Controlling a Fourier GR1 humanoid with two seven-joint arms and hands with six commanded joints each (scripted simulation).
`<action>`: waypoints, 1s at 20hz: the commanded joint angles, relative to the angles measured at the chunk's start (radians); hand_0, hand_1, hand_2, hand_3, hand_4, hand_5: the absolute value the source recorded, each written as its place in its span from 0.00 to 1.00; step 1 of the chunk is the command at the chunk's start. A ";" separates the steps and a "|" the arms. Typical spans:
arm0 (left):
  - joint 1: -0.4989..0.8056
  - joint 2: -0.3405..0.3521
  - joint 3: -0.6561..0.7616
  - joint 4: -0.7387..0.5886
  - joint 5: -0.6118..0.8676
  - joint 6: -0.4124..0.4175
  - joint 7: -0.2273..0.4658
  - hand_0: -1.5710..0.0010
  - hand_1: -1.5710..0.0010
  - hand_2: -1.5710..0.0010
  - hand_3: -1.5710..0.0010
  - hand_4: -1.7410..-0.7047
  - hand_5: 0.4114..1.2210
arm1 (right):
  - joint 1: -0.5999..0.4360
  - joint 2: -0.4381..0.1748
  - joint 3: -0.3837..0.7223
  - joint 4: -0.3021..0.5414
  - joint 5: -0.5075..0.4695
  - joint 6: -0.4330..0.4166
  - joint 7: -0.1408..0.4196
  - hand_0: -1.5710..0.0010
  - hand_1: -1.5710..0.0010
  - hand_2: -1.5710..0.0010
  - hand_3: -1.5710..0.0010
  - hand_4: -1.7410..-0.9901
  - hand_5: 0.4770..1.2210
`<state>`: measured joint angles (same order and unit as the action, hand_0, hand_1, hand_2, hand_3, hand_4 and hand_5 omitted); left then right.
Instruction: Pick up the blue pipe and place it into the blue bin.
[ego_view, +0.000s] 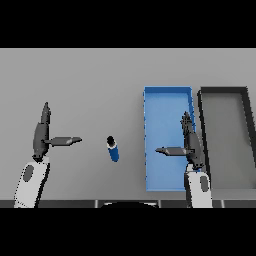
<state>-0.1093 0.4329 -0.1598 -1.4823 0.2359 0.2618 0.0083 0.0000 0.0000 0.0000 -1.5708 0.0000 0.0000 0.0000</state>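
The blue pipe (113, 149) lies on the grey table near the middle, a short blue cylinder with a dark far end. The blue bin (166, 107) sits to its right, a long rectangular tray. My right hand (191, 142) hovers over the bin's right side, fingers straight and thumb pointing left, holding nothing. My left hand (41, 135) is at the left, open as well, its thumb pointing right toward the pipe and about a hand's width short of it.
A dark grey bin (202, 107) stands right beside the blue bin, at the table's right.
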 joint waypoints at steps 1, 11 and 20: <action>0.001 -0.001 0.000 -0.001 -0.001 0.001 -0.005 1.00 1.00 1.00 1.00 0.75 0.22 | 0.001 -0.001 -0.001 -0.001 -0.001 0.000 -0.001 1.00 1.00 1.00 1.00 0.71 0.20; 0.064 0.154 -0.054 0.015 -0.025 -0.241 -0.167 1.00 1.00 1.00 1.00 0.75 0.22 | 0.115 -0.140 0.077 -0.119 0.177 0.024 -0.129 1.00 1.00 1.00 1.00 0.73 0.20; 0.127 0.230 -0.147 -0.111 -0.006 -0.421 -0.174 1.00 1.00 1.00 1.00 0.67 0.15 | 0.115 -0.158 0.079 -0.134 0.173 0.040 -0.105 1.00 1.00 1.00 1.00 0.75 0.19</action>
<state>0.0184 0.6625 -0.3073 -1.5938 0.2297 -0.1610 -0.1669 0.1148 -0.1581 0.0787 -1.7046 0.1734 0.0400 -0.1039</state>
